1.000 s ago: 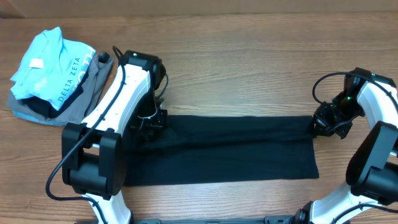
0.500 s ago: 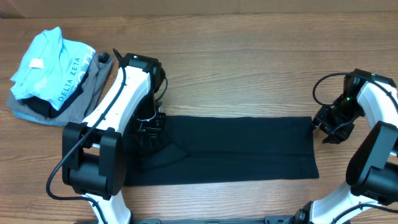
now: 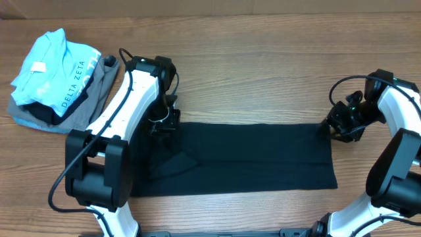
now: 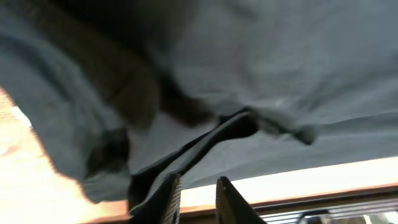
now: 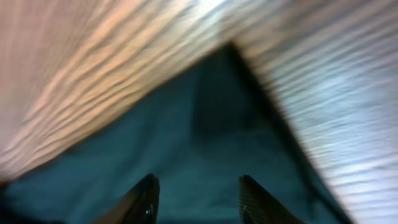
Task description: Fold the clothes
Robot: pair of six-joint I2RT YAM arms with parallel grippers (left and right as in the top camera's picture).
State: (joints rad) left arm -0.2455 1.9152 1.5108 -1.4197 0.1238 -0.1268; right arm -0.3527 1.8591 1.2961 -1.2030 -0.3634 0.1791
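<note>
The black T-shirt (image 3: 250, 158) lies flat as a long folded strip across the front of the table. My left gripper (image 3: 163, 124) is at the strip's far left corner. In the left wrist view (image 4: 198, 196) its fingers stand slightly apart with bare table between them, and black cloth (image 4: 280, 74) bunches just beyond and beside the left finger. My right gripper (image 3: 334, 126) is over the strip's far right corner. In the right wrist view (image 5: 202, 196) it is partly open above the cloth's corner (image 5: 205, 137). A white tag shows on the light blue shirt.
A light blue "DELTA ZETA" shirt (image 3: 49, 69) lies on a grey folded garment (image 3: 92, 99) at the far left. The wooden table (image 3: 263, 66) stretches behind the strip. Both arm bases stand at the front edge.
My right gripper shifted slightly to the left and toward the far edge. My left gripper shifted slightly toward the far edge. The strip's right end lies flatter.
</note>
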